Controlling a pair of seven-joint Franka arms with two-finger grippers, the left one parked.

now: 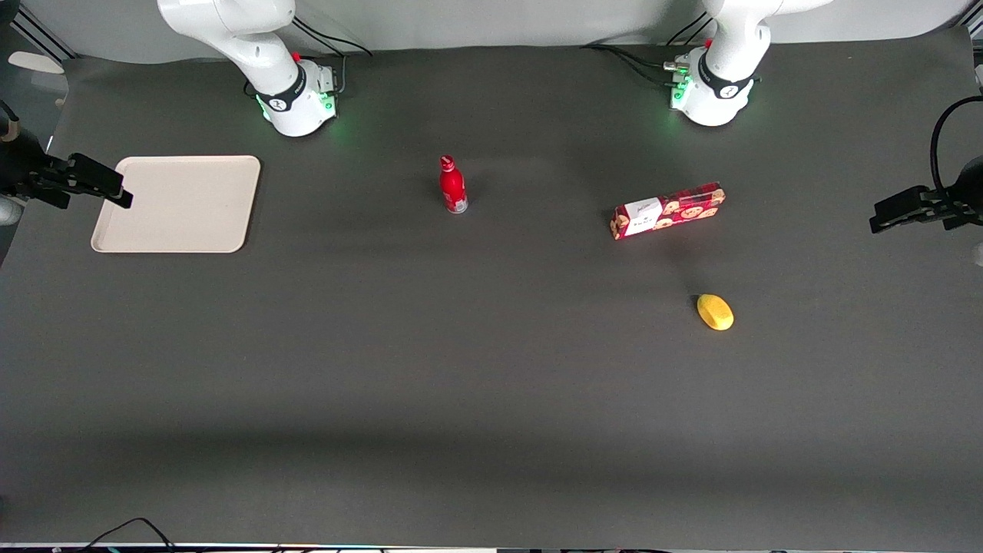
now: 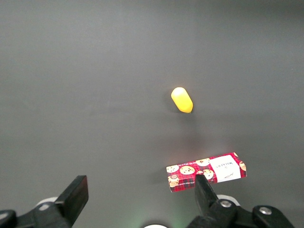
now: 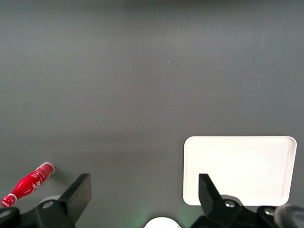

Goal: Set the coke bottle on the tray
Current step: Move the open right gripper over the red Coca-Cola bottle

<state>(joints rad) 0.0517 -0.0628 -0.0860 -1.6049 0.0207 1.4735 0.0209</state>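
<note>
The coke bottle (image 1: 452,184), slim and red with a red cap and silvery base, stands upright on the dark table near the middle, apart from everything. The beige tray (image 1: 177,203) lies flat toward the working arm's end of the table with nothing on it. My gripper (image 1: 84,184) hangs high up by the tray's outer edge, away from the bottle. In the right wrist view the gripper (image 3: 144,187) is open with only bare table between its fingers; the tray (image 3: 240,168) and the bottle (image 3: 28,184) both show there, well apart from each other.
A flat red cookie box (image 1: 668,210) lies toward the parked arm's end of the table. A yellow oval object (image 1: 715,312) sits nearer the front camera than the box. Both also show in the left wrist view: the box (image 2: 206,172) and the yellow object (image 2: 182,99).
</note>
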